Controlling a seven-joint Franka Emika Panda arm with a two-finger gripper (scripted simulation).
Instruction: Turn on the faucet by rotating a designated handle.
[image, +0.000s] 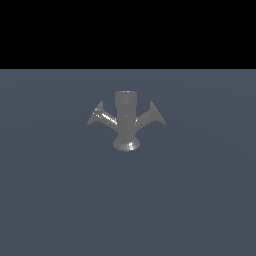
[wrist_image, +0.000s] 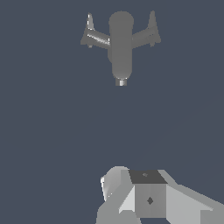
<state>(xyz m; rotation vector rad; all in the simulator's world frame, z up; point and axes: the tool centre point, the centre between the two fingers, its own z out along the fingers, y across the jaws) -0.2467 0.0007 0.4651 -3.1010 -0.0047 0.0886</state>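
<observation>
Faucet (image: 125, 120) standing alone near the middle of the flat slate-blue surface (image: 55, 200), upright on its flared round foot, with two angled arms spreading from the trunk in a Y. The handle (image: 102, 116) is the arm toward the exterior view's left, its shaft catching bright speckled glints and ending in a flared cone; the opposite arm (image: 150, 115) is plainer and evenly grey. From the exterior view neither the arm of the robot nor the tool shows at all, and above the surface the picture is plain black. The wrist view looks down the faucet (wrist_image: 120, 43) from over its top, so the trunk reads as a long rounded cylinder and the foot is mostly hidden behind it; the handle (wrist_image: 97, 38) still shows its bright streak there. At the edge of that view sits the tool (wrist_image: 144, 197), a blocky pale grey shape partly cut off by the frame, well apart from the faucet and touching nothing. Its fingertips are out of sight, so I cannot tell whether they are apart or together.
</observation>
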